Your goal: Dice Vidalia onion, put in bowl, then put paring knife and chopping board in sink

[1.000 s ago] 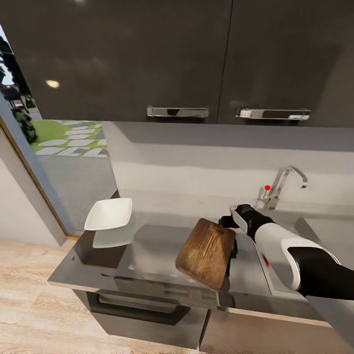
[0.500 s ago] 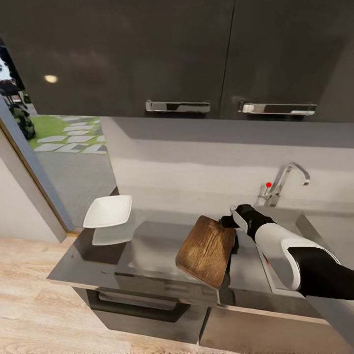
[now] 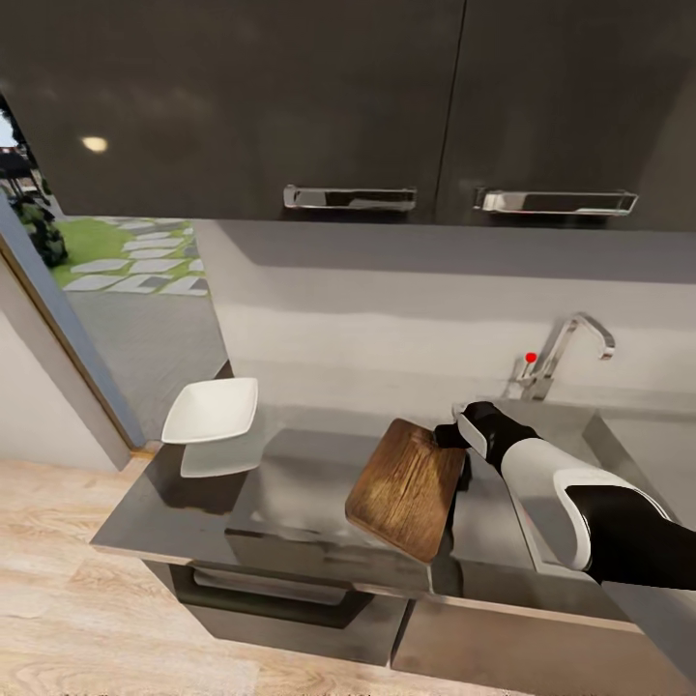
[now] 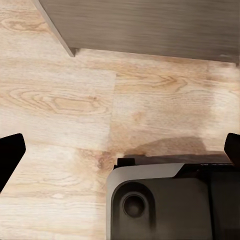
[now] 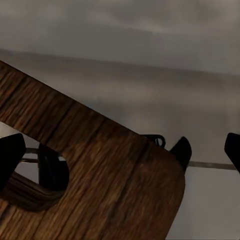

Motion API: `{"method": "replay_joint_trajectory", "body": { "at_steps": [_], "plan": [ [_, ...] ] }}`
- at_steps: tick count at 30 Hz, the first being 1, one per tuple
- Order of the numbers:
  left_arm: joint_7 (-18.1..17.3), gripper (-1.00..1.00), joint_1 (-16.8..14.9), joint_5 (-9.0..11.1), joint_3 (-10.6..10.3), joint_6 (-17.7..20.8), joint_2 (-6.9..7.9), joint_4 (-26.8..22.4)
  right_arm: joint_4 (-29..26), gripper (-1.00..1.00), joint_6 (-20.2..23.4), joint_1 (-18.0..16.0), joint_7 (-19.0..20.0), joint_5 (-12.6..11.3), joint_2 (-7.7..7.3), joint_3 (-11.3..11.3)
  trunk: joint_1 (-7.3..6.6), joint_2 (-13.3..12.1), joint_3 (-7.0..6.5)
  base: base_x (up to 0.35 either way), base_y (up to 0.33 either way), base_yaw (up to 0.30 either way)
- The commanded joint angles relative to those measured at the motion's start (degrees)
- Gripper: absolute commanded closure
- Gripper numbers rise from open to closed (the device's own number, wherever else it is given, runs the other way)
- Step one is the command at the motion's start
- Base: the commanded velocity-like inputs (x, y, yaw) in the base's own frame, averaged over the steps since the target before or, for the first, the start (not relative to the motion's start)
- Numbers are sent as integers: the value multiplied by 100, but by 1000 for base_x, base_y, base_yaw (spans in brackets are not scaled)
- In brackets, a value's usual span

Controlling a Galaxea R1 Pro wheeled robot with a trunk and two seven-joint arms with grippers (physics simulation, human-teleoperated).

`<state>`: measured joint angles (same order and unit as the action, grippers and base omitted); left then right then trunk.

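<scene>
My right gripper (image 3: 449, 435) is open at the handle end of the chopping board (image 3: 408, 488), a dark brown wooden board lying on the countertop (image 3: 290, 483), just left of the sink (image 3: 570, 425). In the right wrist view the chopping board (image 5: 100, 170) lies close, its oval handle hole in sight. The white bowl (image 3: 213, 410) sits at the countertop's far left end. My left gripper (image 4: 120, 150) hangs open over wooden floor. The paring knife and the Vidalia onion are out of view.
A chrome tap (image 3: 565, 348) with a red dot stands behind the sink. Dark wall cabinets with chrome handles (image 3: 350, 197) hang overhead. A doorway to a garden (image 3: 116, 261) opens at the left. My own base (image 4: 165, 200) is under the left gripper.
The camera has shifted a little, so the cabinets and tap sit slightly elsewhere in the picture. The chopping board still lies in the same spot.
</scene>
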<state>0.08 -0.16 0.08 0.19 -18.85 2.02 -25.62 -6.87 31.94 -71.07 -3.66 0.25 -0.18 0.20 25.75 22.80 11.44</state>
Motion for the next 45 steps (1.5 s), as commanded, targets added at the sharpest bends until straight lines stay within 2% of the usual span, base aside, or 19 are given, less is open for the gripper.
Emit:
{"method": "replay_joint_trajectory", "body": {
  "at_steps": [1,17,37,38,45],
  "plan": [
    [1,-100,-2,1,1,-14,0,-2,-8,-100,31,-3,-12,1,0,1,3,11,20,0,0,0],
    [1,-100,-2,1,4,-14,0,4,-10,-100,31,-3,-11,1,-7,-2,3,11,157,0,0,2],
    [1,-100,-2,1,-1,-14,0,4,-8,-100,31,-3,-12,1,-9,-2,3,11,166,0,0,0],
    [1,-100,-2,1,-1,-14,0,4,-8,100,31,-3,-12,1,-4,-2,3,11,166,0,0,0],
    [1,-100,-2,1,-1,-14,0,4,-9,100,31,-3,-12,1,-7,-2,3,11,166,0,0,0]
  ]
}}
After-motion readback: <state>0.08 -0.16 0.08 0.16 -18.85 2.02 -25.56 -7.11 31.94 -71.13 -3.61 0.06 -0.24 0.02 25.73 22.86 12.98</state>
